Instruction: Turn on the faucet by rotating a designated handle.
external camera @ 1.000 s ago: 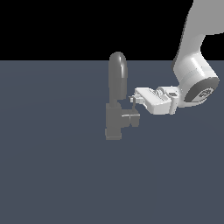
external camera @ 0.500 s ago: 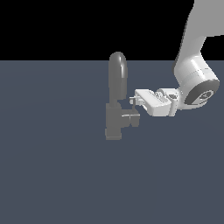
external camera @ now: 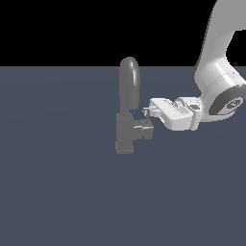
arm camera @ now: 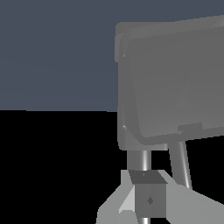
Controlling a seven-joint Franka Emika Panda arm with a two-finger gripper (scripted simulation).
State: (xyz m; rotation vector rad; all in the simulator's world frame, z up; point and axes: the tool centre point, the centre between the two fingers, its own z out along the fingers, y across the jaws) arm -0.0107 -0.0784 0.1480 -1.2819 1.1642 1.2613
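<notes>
Reaching in from the exterior view's right, your tool [external camera: 145,113] meets the handle [external camera: 144,130] on the faucet [external camera: 128,108]; grip unclear, turning seemingly still to do.

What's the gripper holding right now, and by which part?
Cannot tell. The gripper sits at the thin lever pin above the handle of the faucet, but a closed grip isn't visible.
</notes>
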